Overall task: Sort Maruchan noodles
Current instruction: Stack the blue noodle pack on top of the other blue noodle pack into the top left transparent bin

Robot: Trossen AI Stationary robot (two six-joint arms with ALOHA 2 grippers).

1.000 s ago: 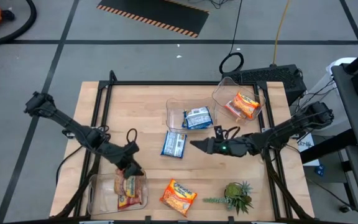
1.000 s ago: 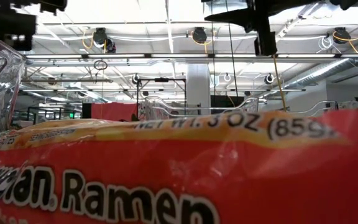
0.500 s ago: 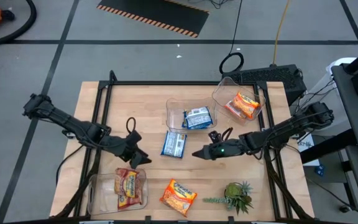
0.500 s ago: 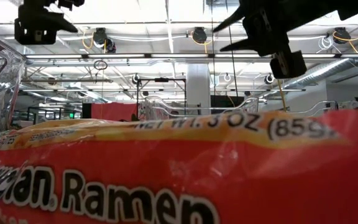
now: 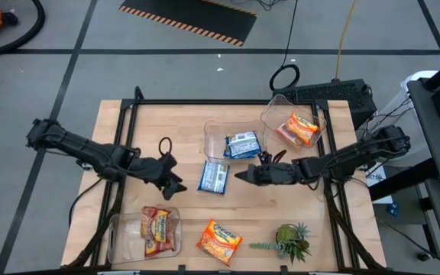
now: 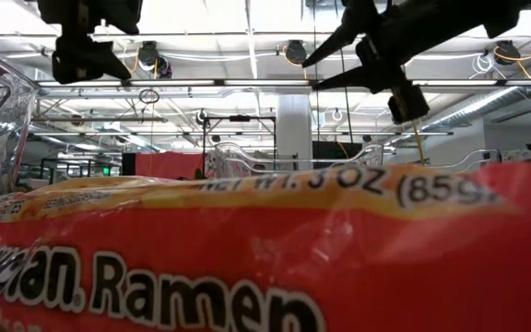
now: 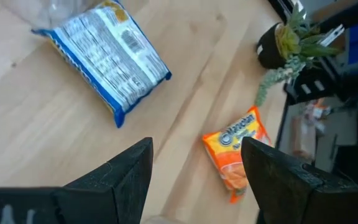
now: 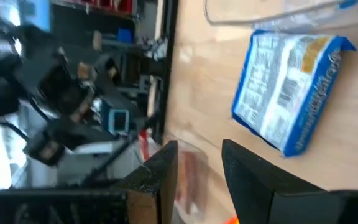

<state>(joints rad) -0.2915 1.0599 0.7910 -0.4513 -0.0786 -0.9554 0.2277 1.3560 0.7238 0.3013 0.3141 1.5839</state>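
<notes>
Two loose packets remain on the table: a blue Maruchan packet (image 5: 213, 177) mid-table, between the grippers, and an orange packet (image 5: 219, 239) at the near edge. Right gripper (image 5: 241, 176), fingers apart and empty, hovers just right of the blue one. Left gripper (image 5: 176, 186), also apart and empty, hangs to its left. The right should probably descend squarely over the wrapper's short sides before closing, then carry it into the middle bin (image 5: 214, 136).

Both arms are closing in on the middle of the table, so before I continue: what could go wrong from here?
1. The left gripper and right gripper, both open and empty, flank the loose blue packet; reaching together, they could collide.
2. That packet lies against the middle bin, so a grasp may nudge the bin.
3. The orange packet lies near the plant; picking it up might topple the plant.
</notes>
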